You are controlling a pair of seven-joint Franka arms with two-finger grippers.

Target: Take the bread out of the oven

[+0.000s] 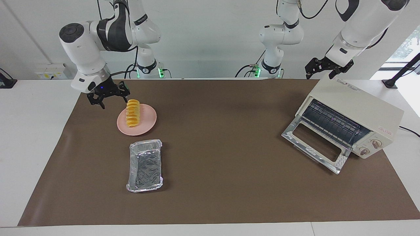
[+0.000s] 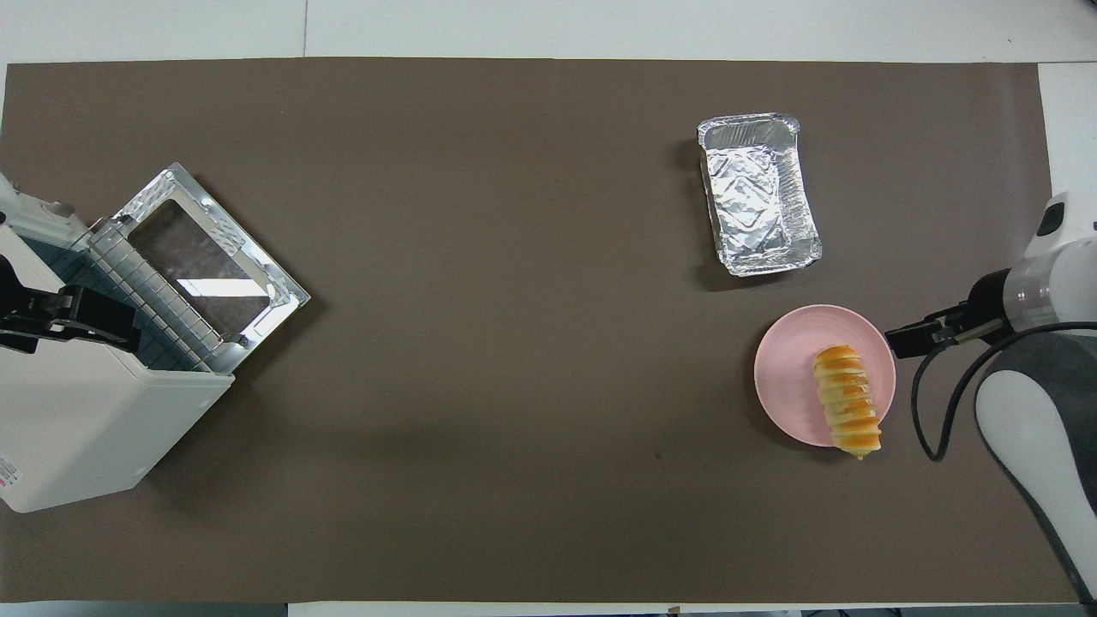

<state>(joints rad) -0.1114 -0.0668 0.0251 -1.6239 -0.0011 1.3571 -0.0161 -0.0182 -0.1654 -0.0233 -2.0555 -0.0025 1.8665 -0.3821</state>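
The bread (image 1: 133, 113) is a ridged yellow-orange loaf lying on the round pink plate (image 1: 147, 124) toward the right arm's end of the table; it also shows in the overhead view (image 2: 847, 398) on the plate (image 2: 788, 377). My right gripper (image 1: 113, 101) is open and empty, high above the table beside the plate and apart from the bread; it also shows in the overhead view (image 2: 910, 336). The cream-white oven (image 1: 364, 105) stands at the left arm's end with its glass door (image 1: 315, 144) dropped open and its wire rack (image 1: 331, 123) bare. My left gripper (image 1: 320, 74) hangs open over the oven's top.
A crinkled silver foil tray (image 1: 145, 165) lies empty on the brown mat, farther from the robots than the plate. The oven's open door (image 2: 210, 257) juts out over the mat toward the table's middle. A black stand (image 1: 393, 80) sits near the oven.
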